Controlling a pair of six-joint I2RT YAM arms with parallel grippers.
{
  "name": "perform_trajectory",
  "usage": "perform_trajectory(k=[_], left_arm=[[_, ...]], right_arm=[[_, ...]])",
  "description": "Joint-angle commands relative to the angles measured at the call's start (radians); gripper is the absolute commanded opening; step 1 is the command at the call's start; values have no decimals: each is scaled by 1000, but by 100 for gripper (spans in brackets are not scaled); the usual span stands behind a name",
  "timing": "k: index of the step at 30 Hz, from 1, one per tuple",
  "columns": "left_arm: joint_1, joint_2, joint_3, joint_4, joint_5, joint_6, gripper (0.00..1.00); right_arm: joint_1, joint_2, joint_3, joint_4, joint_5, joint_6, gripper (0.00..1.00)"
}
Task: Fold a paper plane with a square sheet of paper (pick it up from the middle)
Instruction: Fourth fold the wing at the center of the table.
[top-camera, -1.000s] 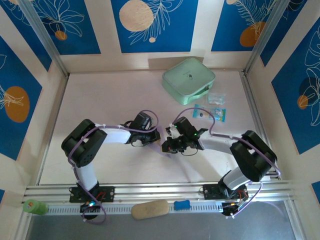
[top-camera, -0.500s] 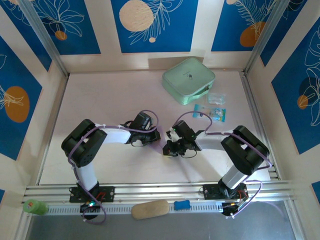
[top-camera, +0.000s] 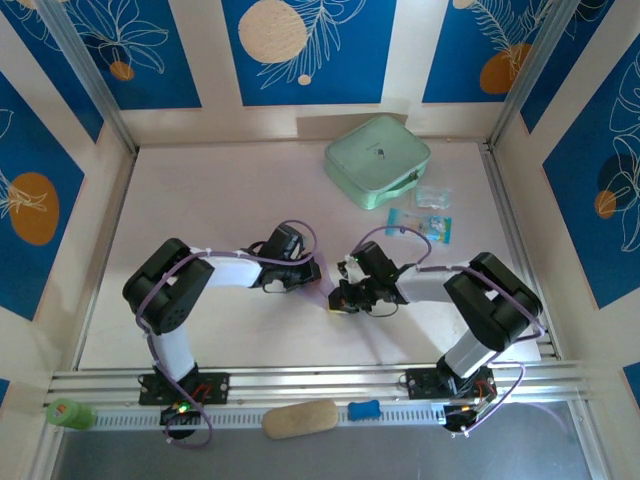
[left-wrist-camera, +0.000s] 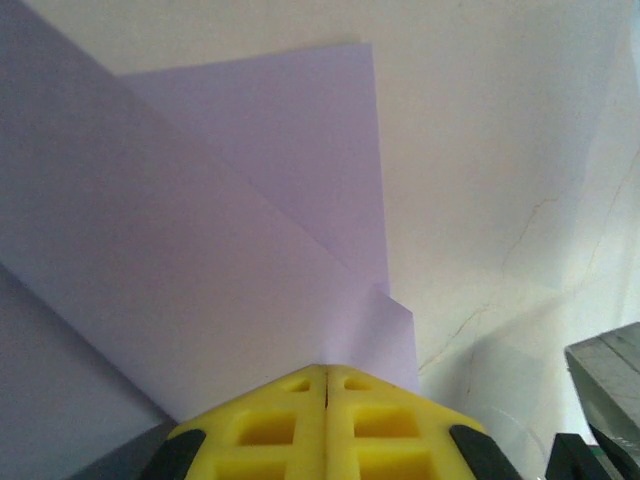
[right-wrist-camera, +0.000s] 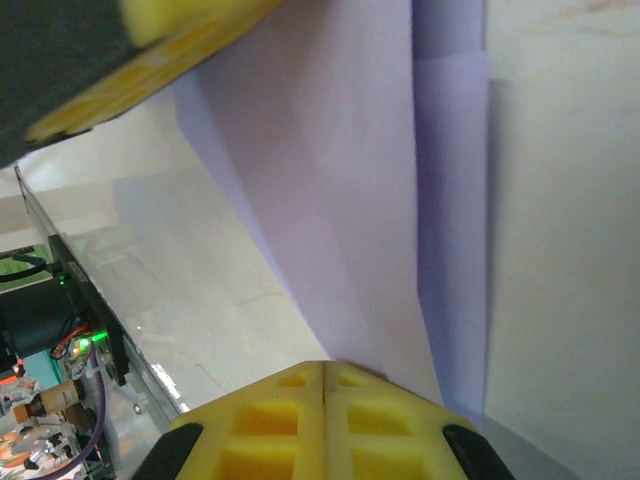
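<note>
The lavender paper (left-wrist-camera: 200, 250) lies on the table (top-camera: 220, 200) about midway between its left and right edges, a little nearer the near edge, and well apart from the mint-green case (top-camera: 377, 160) by the far edge. It is already folded into overlapping layers, with slanting creases that run in toward the fingertips. The left gripper (left-wrist-camera: 327, 372) has its yellow jaws pressed fully together, tips on the paper's edge. The right gripper (right-wrist-camera: 325, 368) is closed the same way at the opposite end. Whether either one nips a layer or only presses down on it cannot be told. In the right wrist view the long creases run from that gripper's tips straight up the picture, well to the right of the left gripper's yellow finger, so the long axis probably runs more from near to far than across the table. No pointed nose is clear yet. The paper is likely light, limp and easily creased or torn, and apt to slide on the smooth top. It is best held at a folded edge where the layers stiffen it.
</note>
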Motion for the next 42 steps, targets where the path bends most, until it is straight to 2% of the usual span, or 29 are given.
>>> perform_trajectory(k=[1, 12, 23, 42], left_arm=[[-6, 30, -25, -57, -12, 18, 0], [-7, 29, -25, -57, -9, 18, 0], [-6, 34, -21, -58, -6, 19, 0], [-6, 36, -27, -58, -13, 18, 0]], right_arm=[[-1, -52, 5, -35, -17, -7, 3], [-7, 1, 25, -85, 59, -35, 3], [-38, -3, -48, 3, 0, 5, 3], [-48, -76, -155, -5, 29, 14, 3]])
